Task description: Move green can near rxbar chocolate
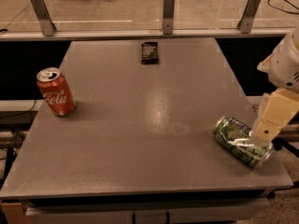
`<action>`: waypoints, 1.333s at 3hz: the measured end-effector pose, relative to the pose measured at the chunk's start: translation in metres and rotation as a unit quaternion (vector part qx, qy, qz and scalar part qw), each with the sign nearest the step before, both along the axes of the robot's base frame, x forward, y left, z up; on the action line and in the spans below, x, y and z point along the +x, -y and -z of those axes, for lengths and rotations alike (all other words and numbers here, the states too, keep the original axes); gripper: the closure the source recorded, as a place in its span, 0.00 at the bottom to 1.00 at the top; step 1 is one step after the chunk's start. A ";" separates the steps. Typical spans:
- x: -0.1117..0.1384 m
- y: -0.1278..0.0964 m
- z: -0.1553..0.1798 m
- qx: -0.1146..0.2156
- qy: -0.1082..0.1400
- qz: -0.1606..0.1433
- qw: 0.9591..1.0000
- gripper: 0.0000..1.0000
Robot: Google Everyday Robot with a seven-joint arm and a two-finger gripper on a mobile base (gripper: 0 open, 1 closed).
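The green can (pixel 240 141) lies on its side near the table's front right corner, green and silver, slightly dented. The rxbar chocolate (pixel 149 52) is a small flat dark wrapper lying at the far middle of the table. My gripper (pixel 265 130) hangs at the right edge of the view, just above and to the right of the green can's right end, partly overlapping it. I cannot tell whether it touches the can. The arm's white body (pixel 286 64) rises above it.
A red Coca-Cola can (pixel 56 92) stands upright at the left side of the grey table (pixel 140 139). A rail with metal posts (pixel 168 6) runs behind the table's far edge. The table's right edge is close to the green can.
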State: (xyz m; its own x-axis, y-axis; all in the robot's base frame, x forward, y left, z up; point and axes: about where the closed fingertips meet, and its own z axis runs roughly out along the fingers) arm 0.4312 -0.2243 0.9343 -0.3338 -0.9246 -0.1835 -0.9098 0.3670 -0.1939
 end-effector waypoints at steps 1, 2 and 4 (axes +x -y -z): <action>-0.002 0.006 0.032 0.013 -0.015 0.030 0.999 0.00; -0.008 0.004 0.057 0.029 -0.033 0.052 0.998 0.00; -0.021 -0.005 0.097 0.054 -0.056 0.079 0.994 0.18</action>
State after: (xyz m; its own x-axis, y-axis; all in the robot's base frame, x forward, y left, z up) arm 0.4104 -0.2196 0.8372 -0.4970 -0.8359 -0.2329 -0.8529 0.5200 -0.0465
